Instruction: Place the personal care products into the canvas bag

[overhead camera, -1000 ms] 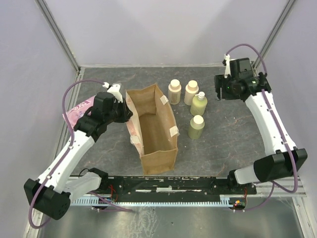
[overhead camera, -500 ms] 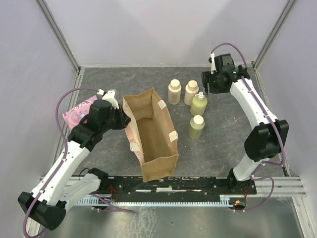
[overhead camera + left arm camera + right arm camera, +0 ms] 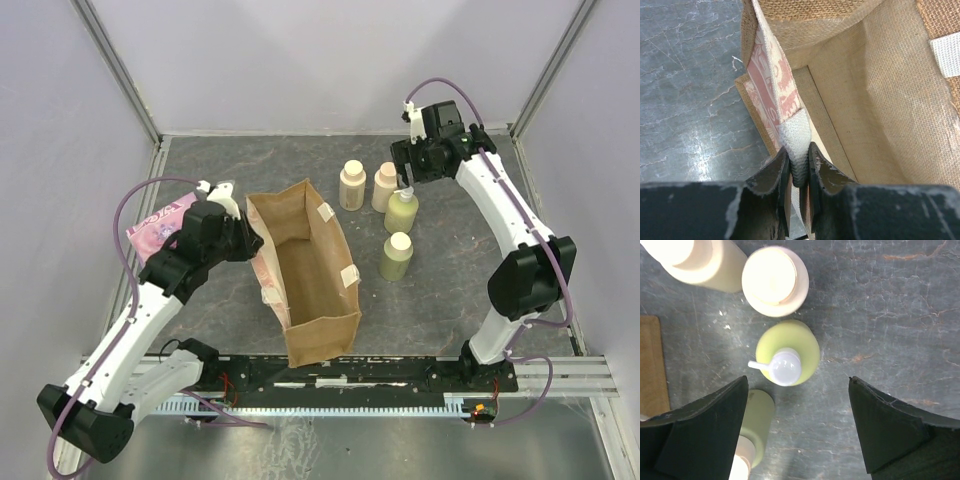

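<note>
The tan canvas bag (image 3: 312,268) stands open at the table's middle. My left gripper (image 3: 243,238) is shut on its pinkish-white handle (image 3: 796,145) at the left rim, holding the bag open. Two cream-beige bottles (image 3: 352,184) (image 3: 386,186), a pale yellow-green pump bottle (image 3: 402,210) and a yellow-green capped bottle (image 3: 396,256) stand right of the bag. My right gripper (image 3: 412,165) is open, hovering above the pump bottle (image 3: 787,354); the wrist view looks straight down on it, with the capped green bottle (image 3: 754,432) beside the left finger and the beige bottles (image 3: 774,280) (image 3: 699,262) beyond.
A flat pink packet (image 3: 152,226) lies on the table left of the bag, partly under my left arm. Enclosure walls rise at the back and both sides. The arm bases and rail (image 3: 350,372) run along the near edge.
My right gripper has swung left from the back right corner to above the pump bottle. The left gripper pulled the bag's left rim slightly toward the near edge.
</note>
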`<state>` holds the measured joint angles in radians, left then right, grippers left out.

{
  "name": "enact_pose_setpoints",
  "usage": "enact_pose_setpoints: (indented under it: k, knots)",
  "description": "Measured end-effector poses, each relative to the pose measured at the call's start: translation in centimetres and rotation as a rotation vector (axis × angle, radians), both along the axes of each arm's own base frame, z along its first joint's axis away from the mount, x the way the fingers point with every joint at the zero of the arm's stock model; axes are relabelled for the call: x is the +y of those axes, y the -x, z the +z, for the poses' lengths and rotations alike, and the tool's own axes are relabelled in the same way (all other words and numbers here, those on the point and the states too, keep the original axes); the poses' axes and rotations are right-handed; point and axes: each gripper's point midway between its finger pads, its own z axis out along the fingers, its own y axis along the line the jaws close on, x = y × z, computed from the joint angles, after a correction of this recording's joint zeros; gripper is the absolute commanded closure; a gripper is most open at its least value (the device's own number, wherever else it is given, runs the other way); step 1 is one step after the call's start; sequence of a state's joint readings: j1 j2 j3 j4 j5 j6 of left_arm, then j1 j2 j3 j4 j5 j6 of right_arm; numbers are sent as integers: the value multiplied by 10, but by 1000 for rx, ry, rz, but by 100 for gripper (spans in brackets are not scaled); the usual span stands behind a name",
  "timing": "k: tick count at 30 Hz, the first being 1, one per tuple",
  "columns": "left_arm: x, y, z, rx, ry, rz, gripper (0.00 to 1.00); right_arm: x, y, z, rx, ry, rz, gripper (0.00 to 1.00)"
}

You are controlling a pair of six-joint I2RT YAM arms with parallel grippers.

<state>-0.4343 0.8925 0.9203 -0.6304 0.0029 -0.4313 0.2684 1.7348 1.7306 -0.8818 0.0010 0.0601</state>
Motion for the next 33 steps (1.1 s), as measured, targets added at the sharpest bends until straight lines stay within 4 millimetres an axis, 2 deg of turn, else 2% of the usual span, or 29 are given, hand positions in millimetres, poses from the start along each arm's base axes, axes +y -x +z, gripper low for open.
enact_pose_setpoints:
  k: [4, 9, 14, 19, 24, 29, 33]
  knots:
    - [-1, -2, -2, 6, -3, 0, 84, -5, 4, -6, 16, 69, 88, 7]
    - [-3, -7, -6, 22, -12, 0, 83, -7, 7, -24, 47, 148, 227, 6]
    - [-6, -12, -6, 28, -14, -2, 83, 0, 10, -39, 70, 161, 382, 7]
    - [-6, -13, -6, 28, -15, -1, 83, 7, 9, -50, 85, 150, 466, 9]
    - [-6, -13, -6, 28, -16, 1, 83, 13, 7, -61, 111, 140, 515, 18]
    - [-6, -14, -6, 28, -17, 1, 83, 15, 4, -63, 113, 139, 535, 33]
    - [-6, -15, -6, 29, -19, 4, 83, 17, 4, -64, 113, 133, 548, 41]
